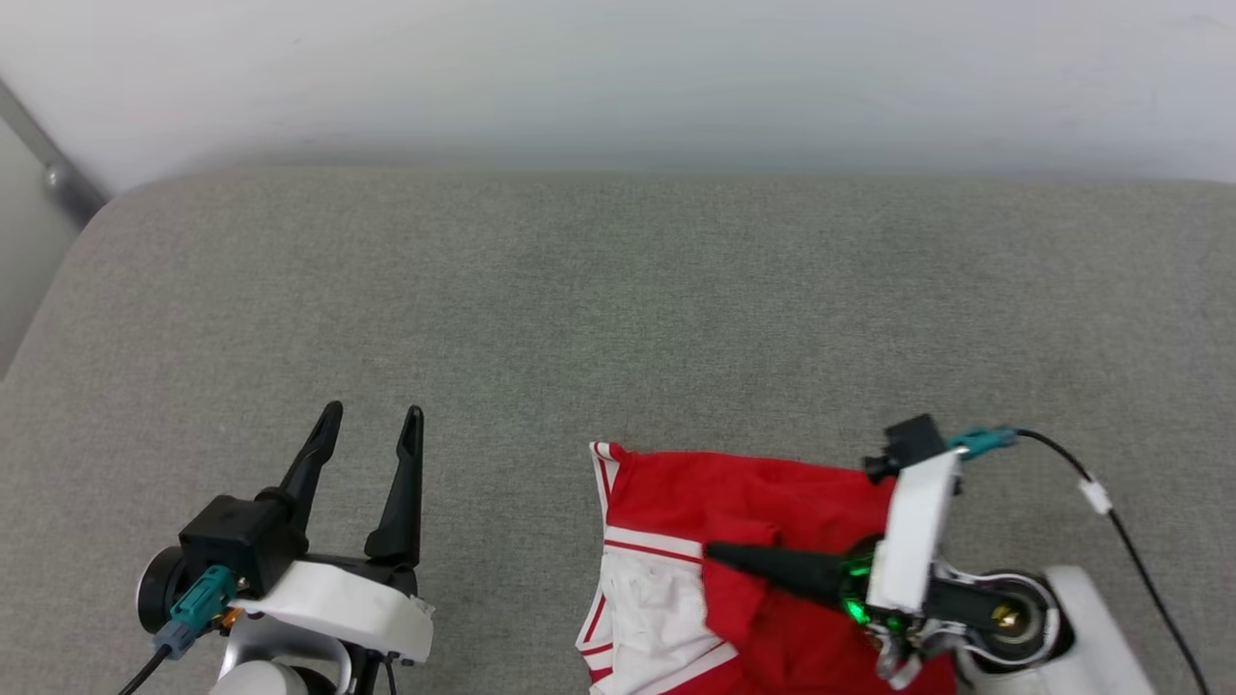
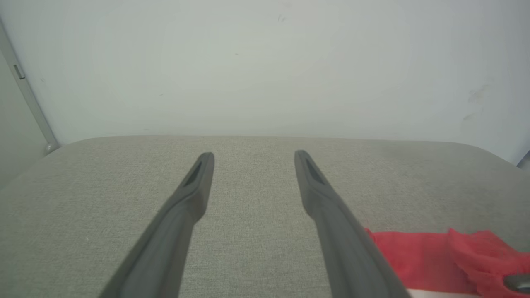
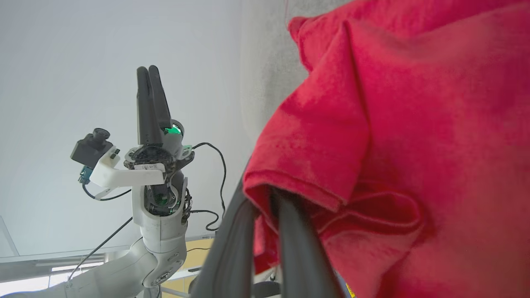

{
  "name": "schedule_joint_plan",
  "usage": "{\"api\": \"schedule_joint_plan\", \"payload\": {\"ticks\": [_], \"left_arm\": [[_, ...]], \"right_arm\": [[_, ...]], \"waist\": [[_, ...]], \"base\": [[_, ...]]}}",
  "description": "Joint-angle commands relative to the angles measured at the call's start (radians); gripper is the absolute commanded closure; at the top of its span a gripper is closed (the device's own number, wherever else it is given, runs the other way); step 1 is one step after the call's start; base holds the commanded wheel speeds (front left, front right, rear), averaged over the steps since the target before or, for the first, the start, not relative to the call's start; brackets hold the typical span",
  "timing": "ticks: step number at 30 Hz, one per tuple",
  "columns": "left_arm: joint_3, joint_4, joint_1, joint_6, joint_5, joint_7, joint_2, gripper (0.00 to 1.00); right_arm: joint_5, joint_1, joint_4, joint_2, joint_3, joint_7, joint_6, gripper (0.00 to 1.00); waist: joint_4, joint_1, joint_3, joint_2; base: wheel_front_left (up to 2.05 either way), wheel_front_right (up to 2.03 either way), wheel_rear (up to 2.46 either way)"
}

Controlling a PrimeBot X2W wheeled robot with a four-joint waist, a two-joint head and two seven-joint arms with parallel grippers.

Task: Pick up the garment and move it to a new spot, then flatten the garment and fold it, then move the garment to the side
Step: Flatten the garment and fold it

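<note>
The garment (image 1: 744, 492), red with a white sleeve and red-and-white striped trim, lies bunched on the grey cushion (image 1: 599, 309) near its front edge, right of centre. My right gripper (image 1: 713, 553) points left across it and is shut on a fold of the red cloth. In the right wrist view the fold of the garment (image 3: 331, 136) drapes over the fingers (image 3: 296, 248) and hides their tips. My left gripper (image 1: 374, 415) stands open at the lower left, off the cloth, with nothing between its fingers. In the left wrist view the left gripper (image 2: 254, 156) is spread over bare cushion, with the garment (image 2: 414, 256) at the lower right.
A pale wall (image 1: 618, 77) rises behind the cushion's far edge. A grey metal bar (image 1: 48, 164) runs by the far left corner. The right arm's black cable (image 1: 1130, 550) loops over the cushion at the right. Bare cushion stretches behind and to the left of the garment.
</note>
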Motion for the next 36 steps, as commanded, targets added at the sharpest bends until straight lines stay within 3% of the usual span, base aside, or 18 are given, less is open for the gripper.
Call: {"api": "schedule_joint_plan", "payload": {"ticks": [1, 7, 8, 9, 15, 23, 25, 29, 30, 36], "left_arm": [[-0.002, 0.006, -0.017, -0.007, -0.003, 0.000, -0.005, 0.00], [-0.007, 0.018, -0.032, -0.013, -0.007, -0.008, -0.010, 0.00], [-0.007, 0.021, -0.033, -0.014, -0.007, -0.009, -0.011, 0.00], [-0.007, 0.024, -0.034, -0.016, -0.006, -0.010, -0.012, 0.00], [-0.008, 0.038, -0.028, -0.023, -0.017, -0.017, -0.017, 0.00], [-0.005, 0.058, -0.021, -0.023, -0.022, -0.026, -0.014, 0.00], [-0.002, 0.060, -0.012, -0.016, -0.021, -0.027, -0.011, 0.00], [0.003, 0.062, 0.007, -0.004, -0.016, -0.030, -0.006, 0.00], [0.003, 0.062, 0.007, -0.004, -0.016, -0.030, -0.006, 0.00], [0.016, 0.059, 0.033, 0.019, -0.002, -0.043, 0.001, 0.00]], "right_arm": [[0.015, -0.027, 0.014, 0.003, 0.060, -0.035, 0.000, 1.00], [-0.007, -0.079, 0.069, 0.002, 0.209, -0.175, 0.000, 1.00], [-0.024, -0.088, 0.078, 0.002, 0.224, -0.199, 0.000, 0.70], [-0.034, -0.092, 0.087, 0.002, 0.237, -0.217, 0.000, 0.00], [-0.089, -0.127, 0.055, -0.035, 0.315, -0.295, 0.000, 0.00], [-0.355, -0.141, -0.090, -0.224, 0.385, -0.569, 0.000, 0.00], [-0.474, -0.127, -0.095, -0.273, 0.357, -0.653, 0.000, 0.00], [-0.660, -0.064, -0.096, -0.307, 0.222, -0.772, 0.000, 0.00], [-0.660, -0.064, -0.096, -0.307, 0.222, -0.772, 0.000, 0.00], [-0.879, 0.094, -0.179, -0.265, -0.062, -0.841, 0.000, 0.00]], "waist": [[0.009, 0.0000, 0.008, 0.0000], [0.023, 0.0000, 0.023, 0.0000], [0.024, 0.0000, 0.025, 0.0000], [0.025, 0.0000, 0.026, 0.0000], [0.022, 0.0000, 0.027, 0.0000], [0.000, 0.0000, 0.007, 0.0000], [-0.011, 0.0000, -0.003, 0.0000], [-0.028, 0.0000, -0.021, 0.0000], [-0.028, 0.0000, -0.021, 0.0000], [-0.043, 0.0000, -0.047, 0.0000]], "base": [[0.00, 0.00, 0.00], [0.00, 0.00, 0.00], [0.00, 0.00, 0.00], [0.00, 0.00, 0.00], [0.00, 0.00, 0.00], [0.00, 0.00, 0.00], [0.00, 0.00, 0.00], [0.00, 0.00, 0.00], [0.00, 0.00, 0.00], [0.00, 0.00, 0.00]]}}
